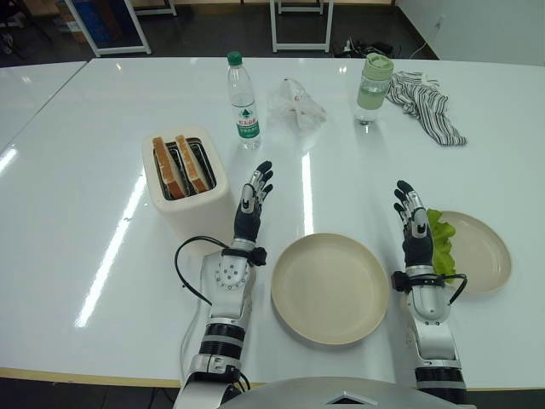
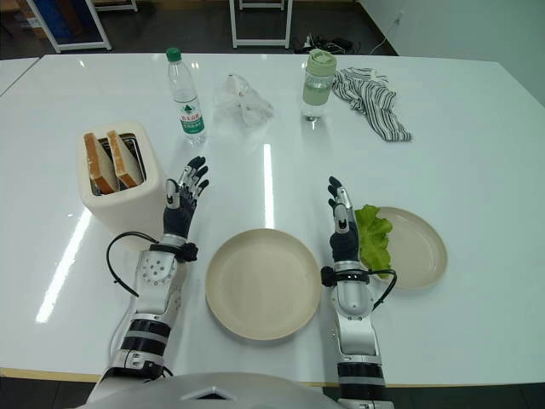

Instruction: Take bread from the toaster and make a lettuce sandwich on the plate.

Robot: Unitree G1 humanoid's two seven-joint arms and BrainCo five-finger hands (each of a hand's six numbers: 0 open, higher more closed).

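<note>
Presently, toaster [image 1: 183,183] held two bread slices [image 1: 180,164], just left of the left hand [image 1: 252,204] — fingers straight, holding nothing. Right hand [image 1: 414,226] likewise outstretched and unladen, just beside the lettuce [image 1: 441,239] overhanging the side plate [image 1: 481,247] — main plate [image 1: 330,288] lay between both hands

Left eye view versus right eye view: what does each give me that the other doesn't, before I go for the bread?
Left eye view alone: a wider strip of the neighbouring table at its left edge. Right eye view alone: more bare table beyond the lettuce plate. Both: the toaster with two bread slices, the empty plate, the lettuce, and the left hand and right hand open either side of that plate.
</note>
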